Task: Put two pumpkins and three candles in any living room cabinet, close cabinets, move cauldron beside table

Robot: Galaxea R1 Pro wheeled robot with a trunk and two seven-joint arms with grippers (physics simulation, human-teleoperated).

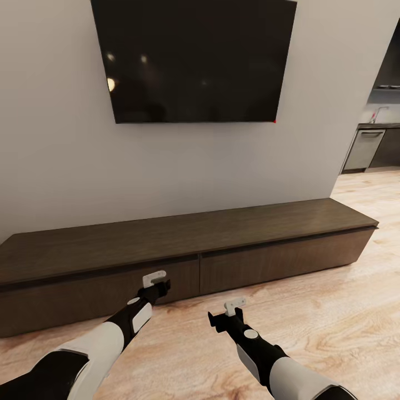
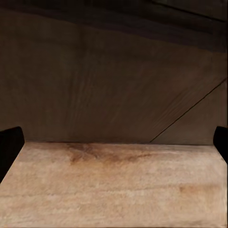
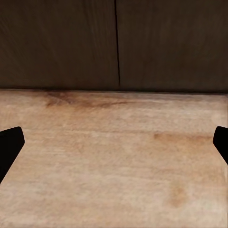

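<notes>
**Both pincers low before the closed cabinet**

The cabinet (image 1: 183, 244), a long and low dark-brown unit, stands against the grey wall, directly under the black TV (image 1: 194, 58). Its two drawer fronts are flush with the body, so it looks closed, and its top is bare.

The left pincer (image 1: 157, 284) is just in front of the cabinet's left drawer front, close to the seam between the two drawers; whether it touches the wood I cannot tell. In the left wrist view the cabinet (image 2: 114, 80) is very near, and the two dark fingertips (image 2: 9, 145) stand wide apart with nothing between them.

The right pincer (image 1: 228, 315) hangs over the wood-plank floor (image 1: 333, 322), a little farther from the cabinet than the left one. In the right wrist view it faces the drawer seam of the cabinet (image 3: 116, 42), and its fingertips (image 3: 9, 147) are also spread wide and hold nothing.

To the right of the cabinet, past the wall corner, a dark kitchen (image 1: 378, 139) is seen.
</notes>
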